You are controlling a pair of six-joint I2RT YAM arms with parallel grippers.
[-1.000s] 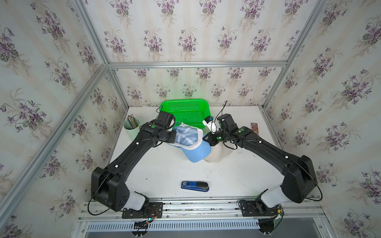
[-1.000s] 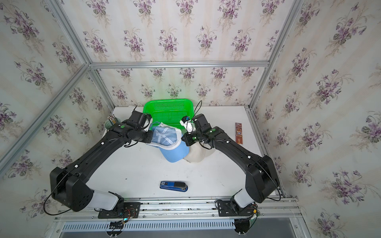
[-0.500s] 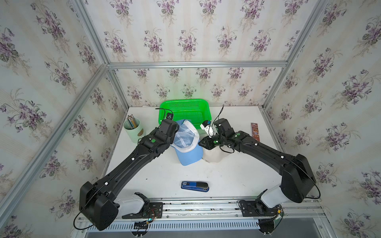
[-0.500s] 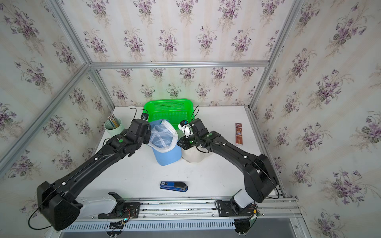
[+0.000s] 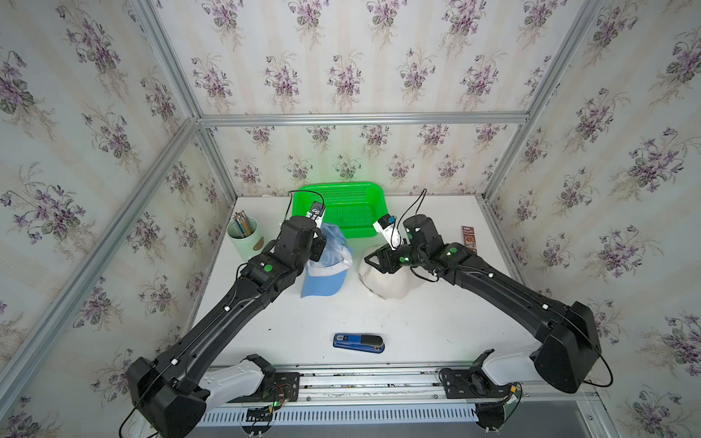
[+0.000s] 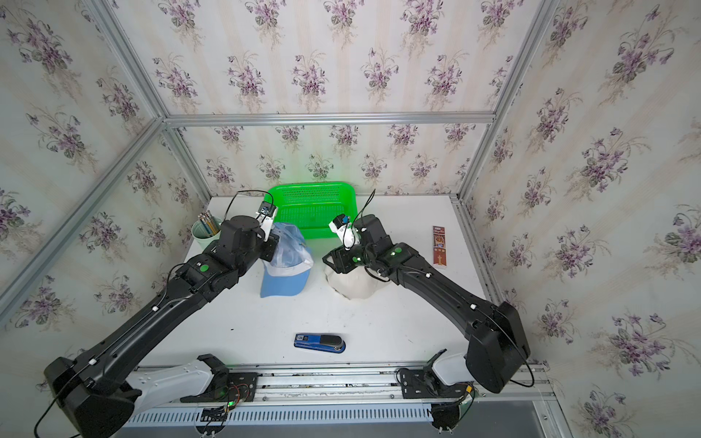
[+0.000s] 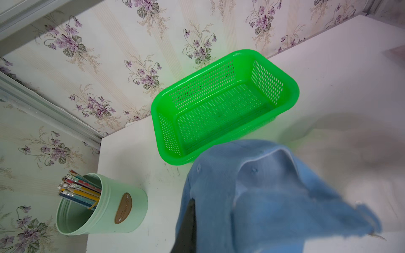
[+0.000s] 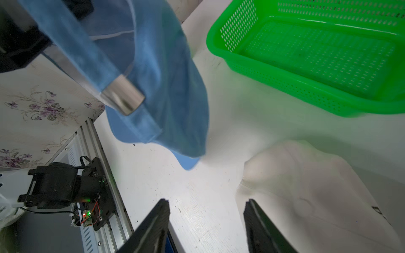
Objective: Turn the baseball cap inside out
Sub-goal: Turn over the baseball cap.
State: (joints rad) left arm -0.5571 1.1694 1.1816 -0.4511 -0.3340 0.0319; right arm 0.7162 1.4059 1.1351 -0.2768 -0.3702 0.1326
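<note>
The blue baseball cap point(image 5: 325, 265) hangs from my left gripper point(image 5: 319, 248), crown up and brim point(image 5: 322, 283) down at the table; both top views show it point(image 6: 285, 265). In the left wrist view the cap's cloth point(image 7: 263, 197) drapes over the jaws and only one dark finger point(image 7: 189, 223) shows, so the left gripper point(image 7: 197, 206) is shut on the cap. My right gripper point(image 5: 370, 259) stands open, apart from the cap and over a white cloth lump point(image 5: 385, 284). In the right wrist view the right gripper point(image 8: 207, 202) has only bare table between its fingers, with the cap point(image 8: 171, 92) beyond.
A green basket point(image 5: 341, 208) stands at the back behind both grippers. A mint cup of pencils point(image 5: 244, 237) is at the back left. A blue stapler point(image 5: 358, 343) lies near the front edge. A brown strip point(image 5: 469, 237) lies at the right.
The right gripper has opened and let go of the cap over the white cloth. The cap, earlier stretched between both grippers, now hangs from the left one alone.
</note>
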